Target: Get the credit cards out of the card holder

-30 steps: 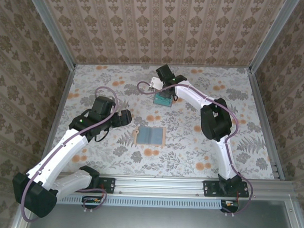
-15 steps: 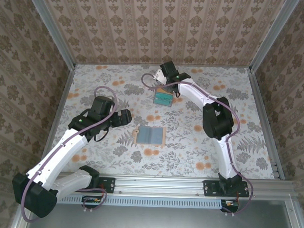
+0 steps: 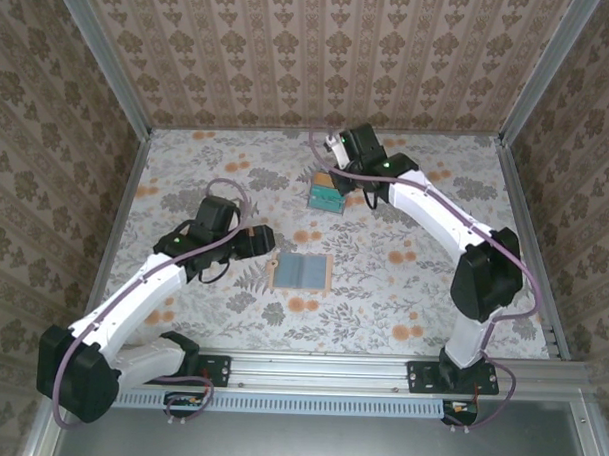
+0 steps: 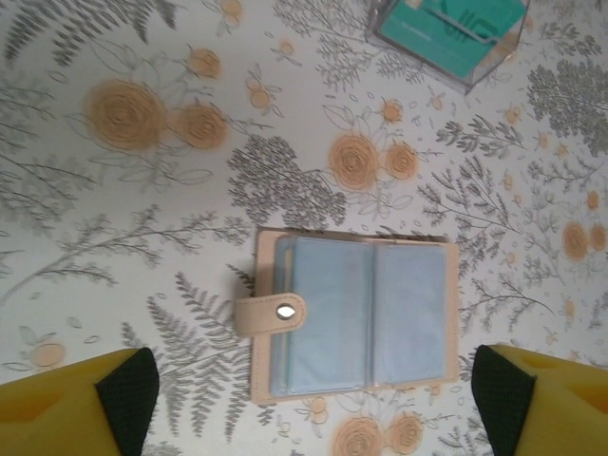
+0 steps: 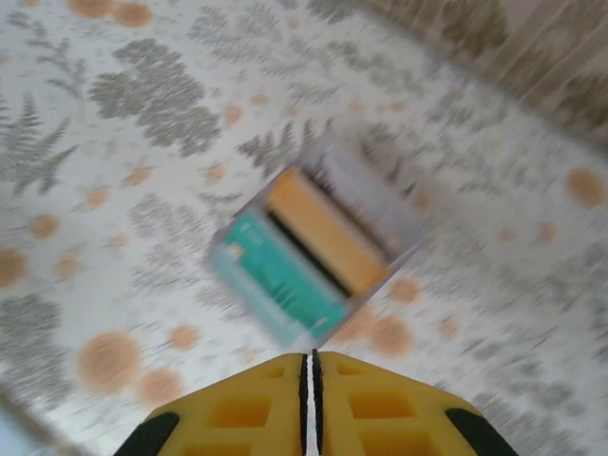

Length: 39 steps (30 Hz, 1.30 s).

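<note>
The card holder [image 4: 351, 318] lies open, grey-blue panels up, mid-table [image 3: 186, 174] near the left gripper [image 3: 261, 238], whose fingers [image 4: 128, 394] are spread wide, and the credit cards [image 5: 304, 252] lie stacked farther back beside the right gripper [image 5: 311, 375], whose fingers are pressed together.

The table [image 3: 434, 303] carries one card holder [image 3: 299, 272] near its middle. Toward the far edge lie the cards [image 3: 326, 196]: one teal, one orange and probably one pale, though the view is blurred.
</note>
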Each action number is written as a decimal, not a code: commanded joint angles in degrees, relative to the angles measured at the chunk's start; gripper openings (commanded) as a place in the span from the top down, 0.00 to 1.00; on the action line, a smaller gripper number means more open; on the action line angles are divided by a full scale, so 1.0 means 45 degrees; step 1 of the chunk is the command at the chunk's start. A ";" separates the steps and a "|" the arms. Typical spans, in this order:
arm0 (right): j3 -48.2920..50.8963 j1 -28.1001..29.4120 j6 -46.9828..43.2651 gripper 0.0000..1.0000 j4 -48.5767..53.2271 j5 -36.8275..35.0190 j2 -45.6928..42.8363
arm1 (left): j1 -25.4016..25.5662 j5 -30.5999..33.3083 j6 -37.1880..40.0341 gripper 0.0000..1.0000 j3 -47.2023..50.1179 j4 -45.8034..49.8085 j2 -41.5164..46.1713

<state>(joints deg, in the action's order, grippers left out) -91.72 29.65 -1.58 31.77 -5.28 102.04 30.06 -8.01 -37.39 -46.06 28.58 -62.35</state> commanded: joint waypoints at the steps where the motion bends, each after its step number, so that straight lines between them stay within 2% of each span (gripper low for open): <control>1: 0.1654 0.0130 0.4008 0.86 0.1047 0.1692 -0.0678 | 0.0302 -0.0783 -0.0310 0.16 0.0296 -0.0806 -0.0451; 4: 0.3779 0.0183 0.6031 0.86 0.0148 0.3120 -0.1544 | 0.0662 -0.0968 -0.0441 0.21 0.0564 -0.1327 -0.0891; 6: 0.5070 0.0247 0.7029 0.87 -0.0523 0.3461 -0.1984 | 0.0902 -0.1051 -0.0506 0.22 0.0684 -0.1599 -0.1265; 8: 0.6323 0.0297 0.8088 0.88 -0.1403 0.3975 -0.2344 | 0.1171 -0.1071 -0.0501 0.27 0.0691 -0.1777 -0.1740; 13: 0.8239 0.0634 0.9908 0.90 -0.3026 0.4792 -0.2489 | 0.1520 -0.1013 -0.0456 0.28 0.0744 -0.2242 -0.2562; 18: 0.8637 0.1215 1.0769 0.89 -0.3979 0.5121 -0.1882 | 0.1542 -0.1090 -0.0348 0.31 0.0770 -0.2516 -0.3102; 28: 0.8271 0.1746 1.0813 0.82 -0.3887 0.4730 -0.0967 | 0.1542 -0.1130 -0.0266 0.33 0.0833 -0.2623 -0.3394; 39: 0.7997 0.1829 1.0559 0.86 -0.3304 0.4358 -0.0285 | 0.1540 -0.1188 -0.0281 0.34 0.0920 -0.2678 -0.3391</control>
<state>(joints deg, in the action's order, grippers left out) -54.08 37.45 46.28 14.92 15.64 99.72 36.73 -12.47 -38.98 -42.87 17.04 -77.32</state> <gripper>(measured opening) 0.146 0.664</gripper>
